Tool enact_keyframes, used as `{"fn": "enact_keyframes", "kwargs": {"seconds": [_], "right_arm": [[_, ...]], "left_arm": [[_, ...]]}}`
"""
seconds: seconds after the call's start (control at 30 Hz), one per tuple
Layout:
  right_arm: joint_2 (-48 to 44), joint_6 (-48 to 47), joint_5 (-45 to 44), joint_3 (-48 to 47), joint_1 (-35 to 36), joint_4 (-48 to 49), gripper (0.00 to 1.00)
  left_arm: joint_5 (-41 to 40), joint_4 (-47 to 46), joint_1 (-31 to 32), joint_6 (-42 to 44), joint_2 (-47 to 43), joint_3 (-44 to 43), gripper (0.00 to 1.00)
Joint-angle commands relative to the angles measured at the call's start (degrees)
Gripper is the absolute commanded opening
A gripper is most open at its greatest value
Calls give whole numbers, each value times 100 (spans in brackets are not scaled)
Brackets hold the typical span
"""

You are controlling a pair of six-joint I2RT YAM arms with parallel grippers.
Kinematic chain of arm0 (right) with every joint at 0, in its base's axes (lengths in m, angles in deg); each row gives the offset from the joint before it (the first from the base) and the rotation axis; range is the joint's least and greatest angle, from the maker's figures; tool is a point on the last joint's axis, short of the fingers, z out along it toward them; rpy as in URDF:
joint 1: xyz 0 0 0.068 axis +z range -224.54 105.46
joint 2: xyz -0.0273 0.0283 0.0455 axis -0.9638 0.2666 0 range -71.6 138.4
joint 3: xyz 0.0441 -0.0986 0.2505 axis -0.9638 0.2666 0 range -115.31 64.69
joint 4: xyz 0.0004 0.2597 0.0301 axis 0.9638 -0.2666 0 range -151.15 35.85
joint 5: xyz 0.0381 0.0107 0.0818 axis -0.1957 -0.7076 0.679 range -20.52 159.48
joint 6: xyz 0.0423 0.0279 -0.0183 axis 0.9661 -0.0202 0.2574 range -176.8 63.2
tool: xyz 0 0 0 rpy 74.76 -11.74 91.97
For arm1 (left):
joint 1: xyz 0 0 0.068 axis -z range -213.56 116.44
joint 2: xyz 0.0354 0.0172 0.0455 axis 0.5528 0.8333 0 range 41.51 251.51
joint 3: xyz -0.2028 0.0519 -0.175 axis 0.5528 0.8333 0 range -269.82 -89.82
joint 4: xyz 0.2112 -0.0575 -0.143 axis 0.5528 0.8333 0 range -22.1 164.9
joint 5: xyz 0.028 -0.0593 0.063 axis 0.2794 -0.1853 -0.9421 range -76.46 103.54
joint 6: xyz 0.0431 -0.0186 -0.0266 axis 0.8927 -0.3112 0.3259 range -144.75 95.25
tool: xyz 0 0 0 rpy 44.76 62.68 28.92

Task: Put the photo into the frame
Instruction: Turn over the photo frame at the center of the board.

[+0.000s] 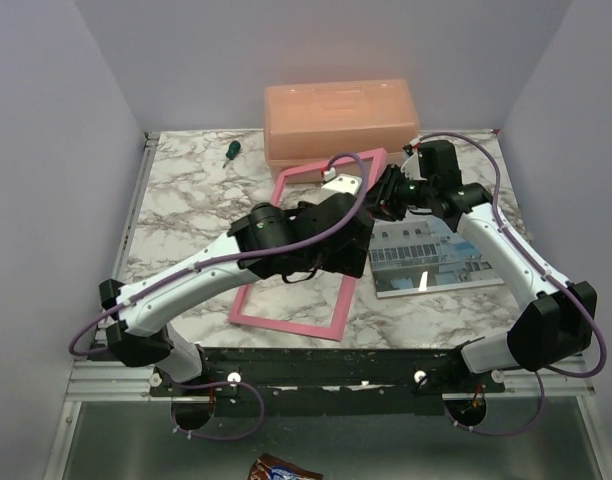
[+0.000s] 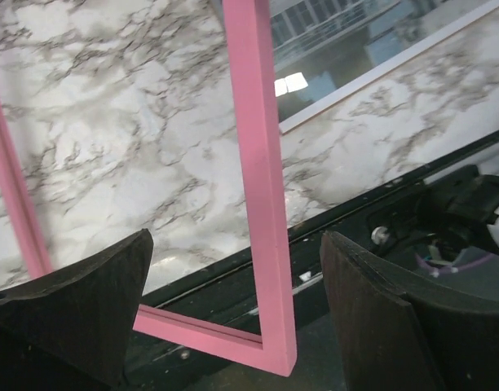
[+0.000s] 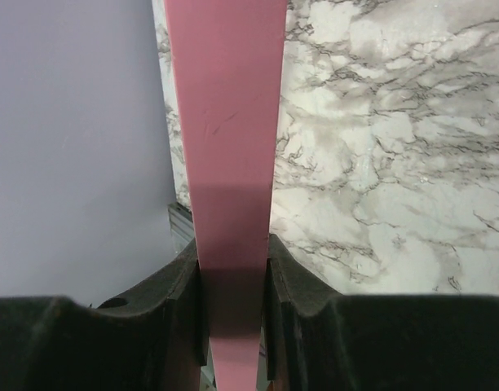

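The pink frame (image 1: 306, 245) is empty and is held up slanted above the middle of the marble table (image 1: 186, 200). My right gripper (image 1: 386, 195) is shut on the frame's far right end; in the right wrist view both pads press the pink rail (image 3: 229, 122) at the gripper (image 3: 233, 252). My left gripper (image 1: 351, 255) is open above the frame's right rail (image 2: 258, 163), which runs between its spread fingers (image 2: 236, 240) without touching them. The photo (image 1: 436, 255), a white building against blue, lies flat on the table to the right of the frame and shows in the left wrist view (image 2: 339, 49).
A peach plastic box (image 1: 341, 120) stands at the back of the table behind the frame. A green-handled screwdriver (image 1: 229, 150) lies at the back left. Purple walls close in the left, back and right. The table's black front rail (image 2: 412, 187) is close to the frame's near corner.
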Motion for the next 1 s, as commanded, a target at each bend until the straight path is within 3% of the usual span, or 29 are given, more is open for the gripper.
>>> {"fn": "enact_keyframes", "kwargs": {"seconds": [0.0, 0.17, 0.4, 0.67, 0.87, 0.9, 0.97], "right_arm": [[40, 75, -357, -306, 70, -420, 0], [48, 181, -378, -474, 90, -451, 0], [74, 247, -297, -650, 86, -457, 0], [-27, 248, -183, -495, 90, -306, 1], [-81, 169, 21, -358, 93, -109, 5], [-93, 136, 69, -339, 91, -62, 7], [-120, 61, 193, -270, 90, 44, 25]], "left_arm": [[-700, 1176, 190, 97, 803, -671, 85], [-717, 1117, 346, -36, 1248, -804, 83], [-964, 1115, 586, -257, 1678, -858, 73], [-1211, 1582, 668, -405, 2074, -1025, 47], [-1444, 1772, 664, -473, 1999, -1076, 7], [-1471, 1827, 664, -507, 1981, -1104, 1], [-1511, 1913, 665, -551, 1925, -1155, 0]]}}
